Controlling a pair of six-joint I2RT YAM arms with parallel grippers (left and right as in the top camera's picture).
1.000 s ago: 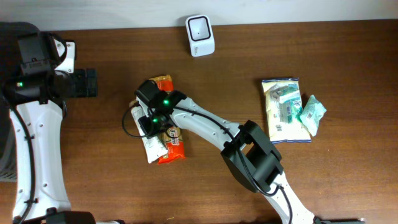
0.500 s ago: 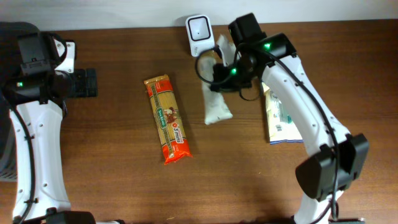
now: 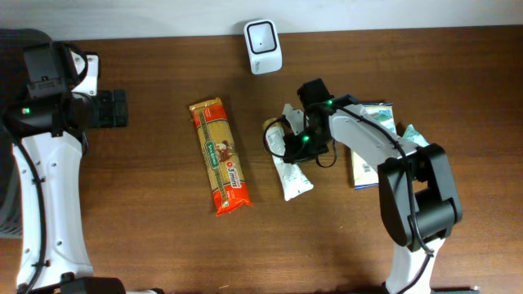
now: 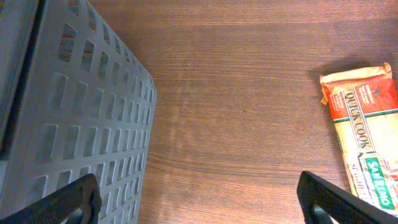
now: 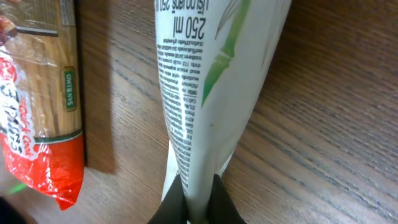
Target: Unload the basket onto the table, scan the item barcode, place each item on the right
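White pouch (image 3: 292,173) sits mid-table between the spaghetti packet (image 3: 220,157) and the flat packages (image 3: 369,145) on the right, with the scanner (image 3: 262,35) near the table's far edge, above it in the overhead view. Its long axis runs from the far side of the wooden table (image 3: 147,237) toward the near side. It is tilted slightly, so the near end leans right, away from the spaghetti, while the far end points roughly toward the scanner.

The right gripper (image 3: 296,149) is clamped on the pouch. The right wrist view shows its dark fingers (image 5: 175,202) closed tight on a narrow folded edge, and the pouch widens away from them. The "250 ml" print there reads upside down, and the spaghetti packet lies off to the left. It is unclear whether the pouch rests on the wood or is held just above it.

The left gripper (image 4: 199,208) hovers well apart at the table's left, its fingers spread wide and empty over bare wood beside a grey slotted basket (image 4: 68,106).
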